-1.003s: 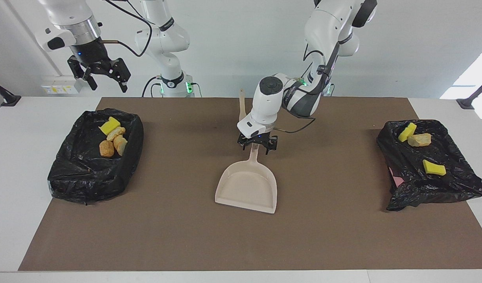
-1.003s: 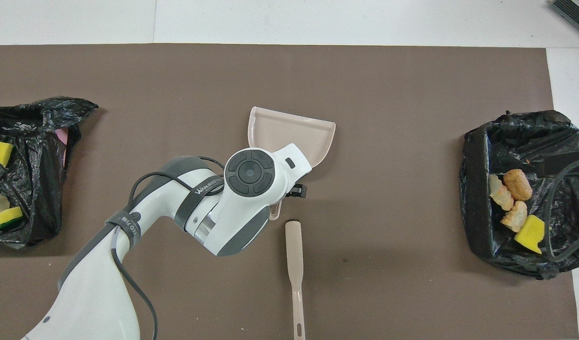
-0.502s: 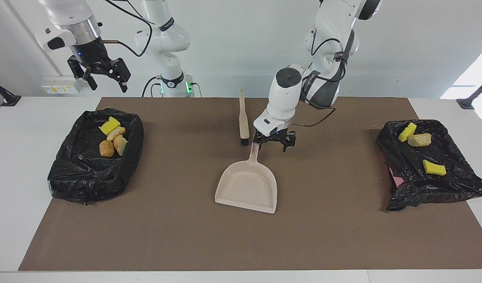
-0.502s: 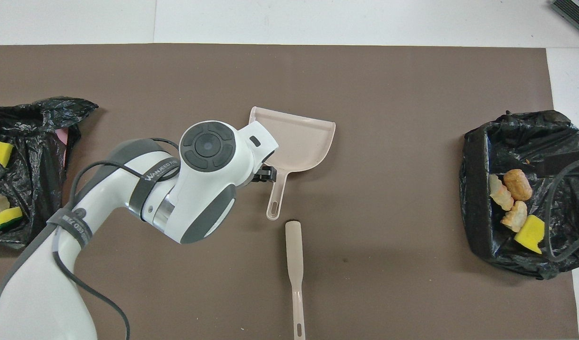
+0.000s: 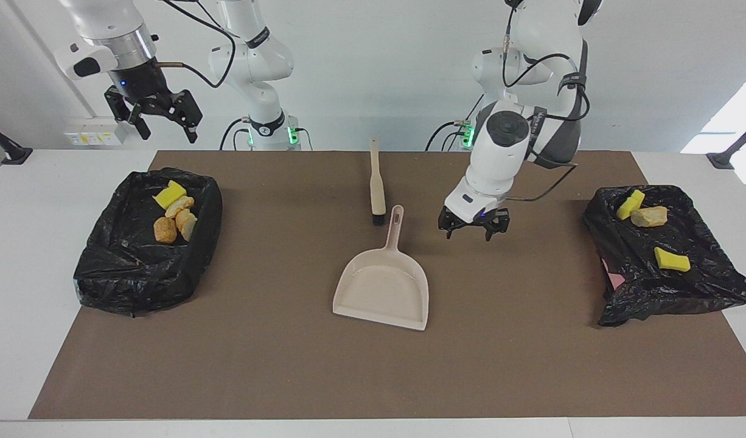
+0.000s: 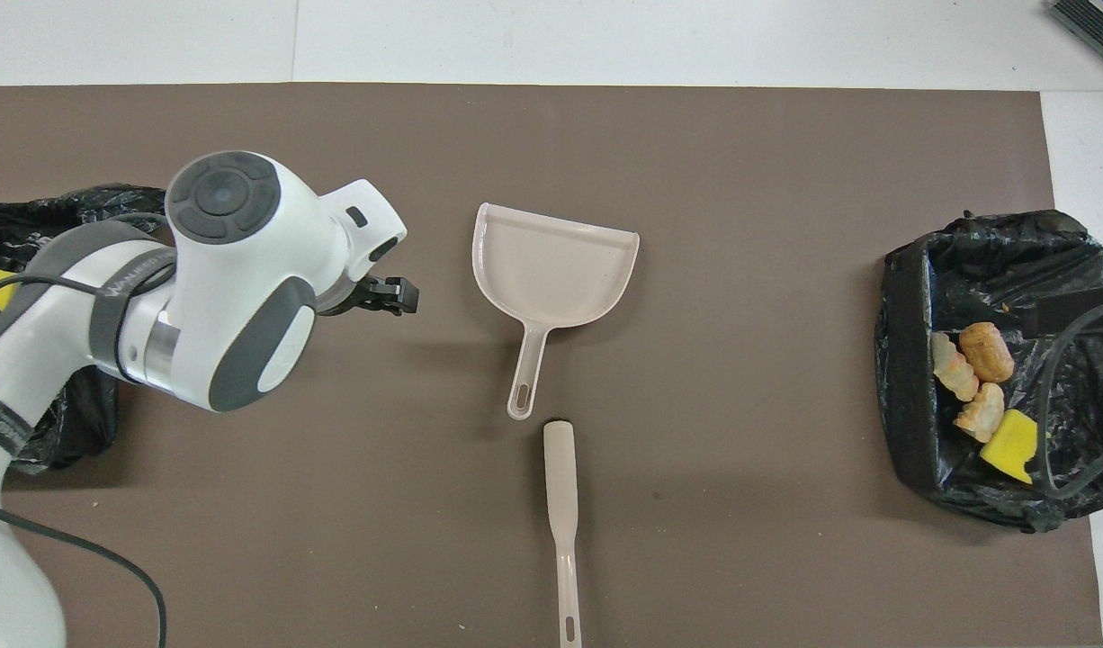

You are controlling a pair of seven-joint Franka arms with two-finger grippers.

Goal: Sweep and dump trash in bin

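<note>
The trash lies in two black-bagged bins. The bin point(image 5: 135, 274) point(image 6: 907, 405) at the right arm's end holds several pieces point(image 5: 175, 216) point(image 6: 974, 378). The bin point(image 5: 671, 292) at the left arm's end holds two yellow chunks point(image 5: 672, 260) and a beige lump point(image 5: 648, 216). My left gripper point(image 5: 470, 233) point(image 6: 391, 295) hangs open and empty well above the mat, between the dustpan and that bin. My right gripper point(image 5: 166, 131) waits raised over the other bin, open and empty.
A beige dustpan point(image 5: 382, 289) point(image 6: 551, 265) lies mid-mat, handle toward the robots. A beige brush point(image 5: 377, 182) point(image 6: 560, 504) lies just nearer the robots, in line with the handle. In the overhead view my left arm covers much of its bin point(image 6: 84, 202).
My left gripper has drawn away from the dustpan handle toward the left arm's end of the table. The dustpan and brush stay put. The right arm has not moved.
</note>
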